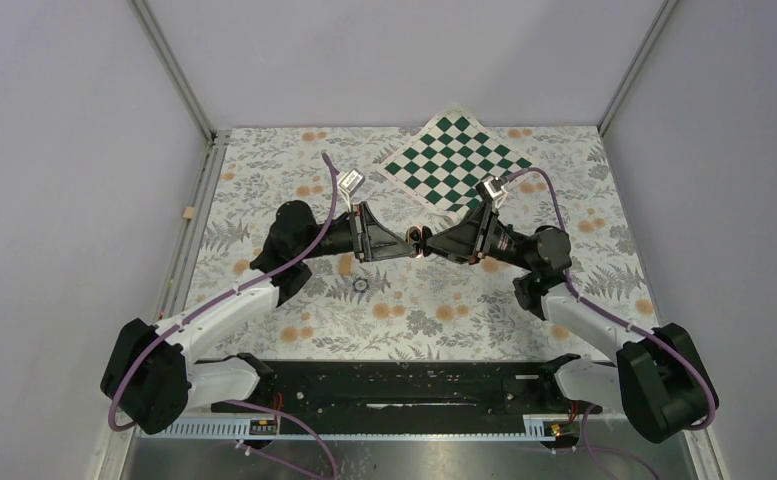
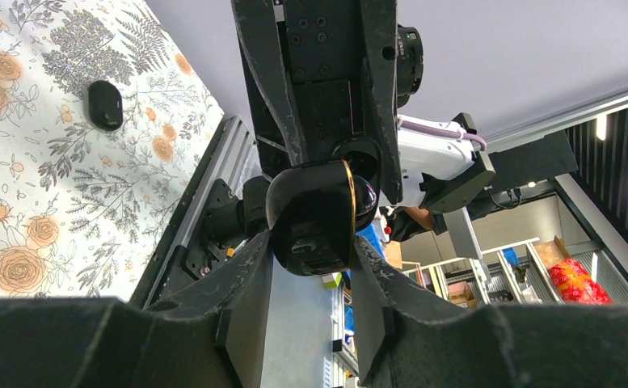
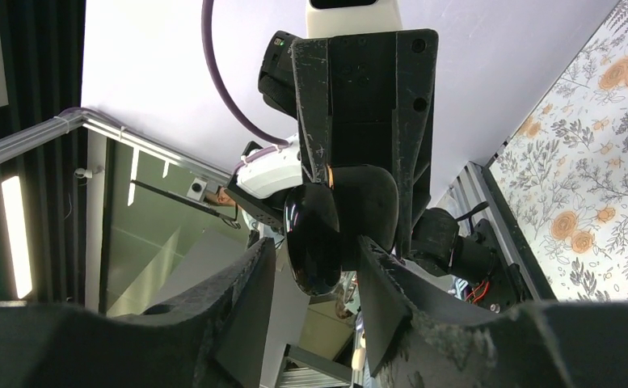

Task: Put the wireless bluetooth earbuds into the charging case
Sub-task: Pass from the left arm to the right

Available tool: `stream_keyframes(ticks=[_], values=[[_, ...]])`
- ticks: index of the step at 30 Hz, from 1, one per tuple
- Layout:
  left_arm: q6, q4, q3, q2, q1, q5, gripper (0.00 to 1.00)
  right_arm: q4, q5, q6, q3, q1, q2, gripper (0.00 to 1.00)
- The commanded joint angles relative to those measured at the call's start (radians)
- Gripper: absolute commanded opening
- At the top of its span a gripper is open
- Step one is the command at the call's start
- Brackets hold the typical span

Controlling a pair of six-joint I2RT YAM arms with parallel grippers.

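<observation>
The charging case (image 2: 310, 214), black and glossy with a gold seam, is held in mid-air between both grippers above the table's middle (image 1: 423, 238). My left gripper (image 2: 310, 242) is shut on its body, one finger on each side. My right gripper (image 3: 314, 250) faces it and is closing around the glossy lid end (image 3: 314, 242); a thin gap shows at its left finger. A small black oval that looks like one earbud (image 2: 105, 105) lies on the floral cloth. The other earbud is not in view.
A small dark ring with a pale centre (image 1: 360, 284) lies on the floral cloth (image 1: 294, 170) below the left arm. A green-and-white chequered mat (image 1: 454, 160) lies at the back. A small tan strip (image 1: 188, 212) sits by the left rail.
</observation>
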Motion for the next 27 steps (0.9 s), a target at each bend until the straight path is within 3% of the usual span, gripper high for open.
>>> stream_keyframes(ticks=[1, 17, 18, 21, 23, 27], values=[[0.001, 0.059, 0.033, 0.005, -0.001, 0.016, 0.0, 0.04, -0.019, -0.018, 0.047, 0.011, 0.011, 0.47], [-0.002, 0.064, 0.025, 0.008, -0.001, 0.023, 0.0, 0.042, -0.011, -0.013, 0.039, 0.014, 0.027, 0.22], [-0.002, 0.065, 0.024, 0.007, -0.001, 0.023, 0.0, 0.042, -0.01, -0.012, 0.039, 0.014, 0.028, 0.22], [-0.002, 0.066, 0.024, 0.004, -0.001, 0.023, 0.0, 0.042, -0.008, -0.012, 0.034, 0.014, 0.031, 0.35], [-0.002, 0.066, 0.024, 0.003, -0.001, 0.024, 0.0, 0.042, -0.006, -0.013, 0.034, 0.015, 0.03, 0.37], [-0.002, 0.066, 0.024, 0.002, -0.001, 0.025, 0.0, 0.037, -0.004, -0.017, 0.038, 0.014, 0.028, 0.23]])
